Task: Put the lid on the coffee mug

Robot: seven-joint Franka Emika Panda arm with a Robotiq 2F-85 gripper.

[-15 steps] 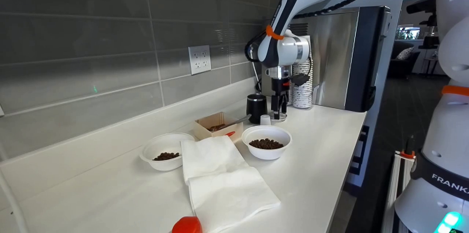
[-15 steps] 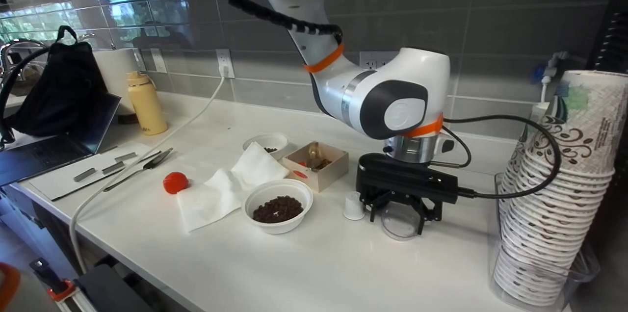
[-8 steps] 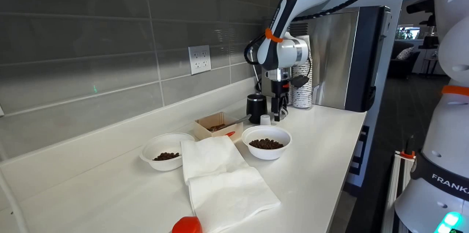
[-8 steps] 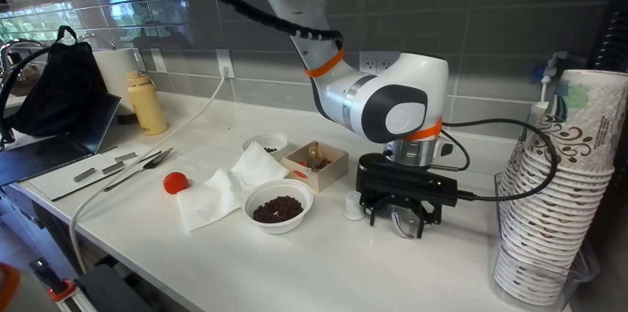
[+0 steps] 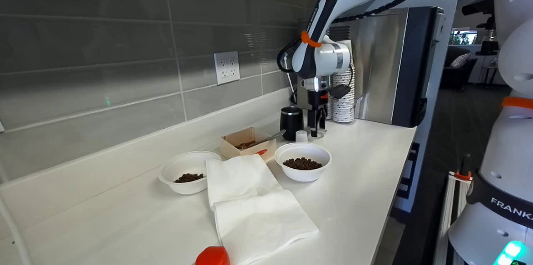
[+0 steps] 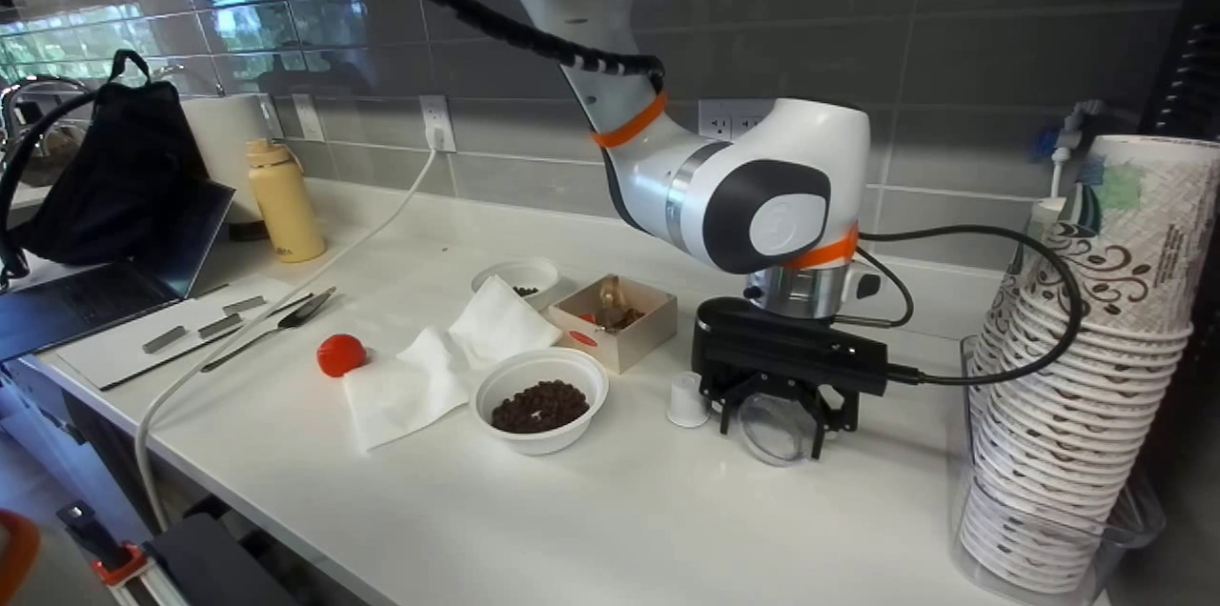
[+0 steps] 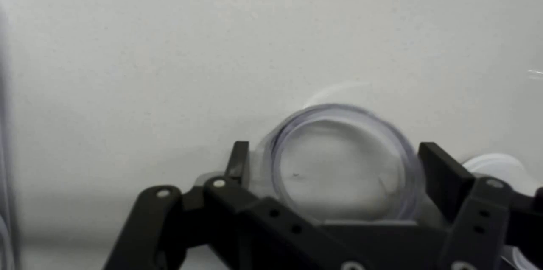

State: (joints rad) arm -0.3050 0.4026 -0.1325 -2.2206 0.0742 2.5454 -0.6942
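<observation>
The black coffee mug (image 5: 291,125) stands upright near the backsplash, left of my gripper in an exterior view. In the exterior view (image 6: 770,442) where my gripper hides that spot, the mug does not show. A clear round lid (image 6: 774,430) is between my gripper's two black fingers, low at the counter. In the wrist view the lid (image 7: 339,168) lies close to the right finger, with a gap at the left finger. My gripper (image 7: 334,151) is open around it, pointing down. The lid looks slightly tilted; whether a finger touches it I cannot tell.
A small white cup (image 6: 688,399) stands right beside the gripper. A white bowl of brown pellets (image 6: 540,401), a wooden box (image 6: 615,320) and white napkins (image 5: 258,206) are nearby. Tall paper cup stacks (image 6: 1087,415) and a steel appliance (image 5: 377,69) stand at the far end.
The lid was tipped up steeply between the fingers half a second ago, and leans less now. My gripper dipped slightly and rose again. The mug has not moved.
</observation>
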